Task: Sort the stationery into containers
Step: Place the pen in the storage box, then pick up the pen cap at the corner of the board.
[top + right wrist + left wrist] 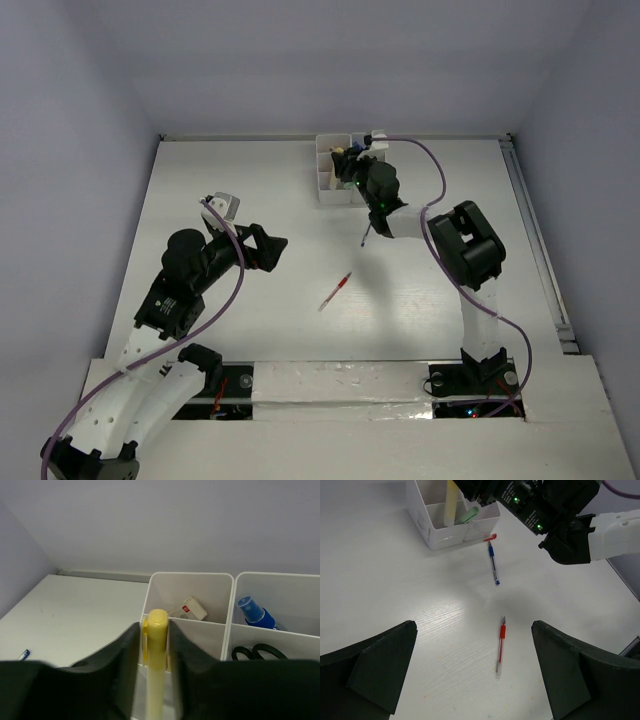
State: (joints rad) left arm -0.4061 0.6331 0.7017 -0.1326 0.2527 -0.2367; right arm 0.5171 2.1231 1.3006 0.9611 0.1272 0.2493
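Observation:
The white organizer tray [330, 170] stands at the far middle of the table. My right gripper [358, 165] is above it, opening around a yellow marker [156, 665] that stands upright, its lower end inside a near compartment [451, 502]. A pale-green marker [468, 515] leans in the same compartment. Other compartments hold a beige eraser [193, 609], a blue-capped item [254, 612] and black scissors [257, 652]. A red pen [336, 291] lies on the table, between my open left gripper's [475, 675] fingers and ahead of them in the left wrist view [501, 645]. A blue pen [493, 565] lies near the tray.
A small red piece [490, 537] lies by the tray's near corner. The right arm [560, 520] reaches over the table above the blue pen. The enclosure walls stand close behind the tray. A rail [535, 240] runs along the table's right edge.

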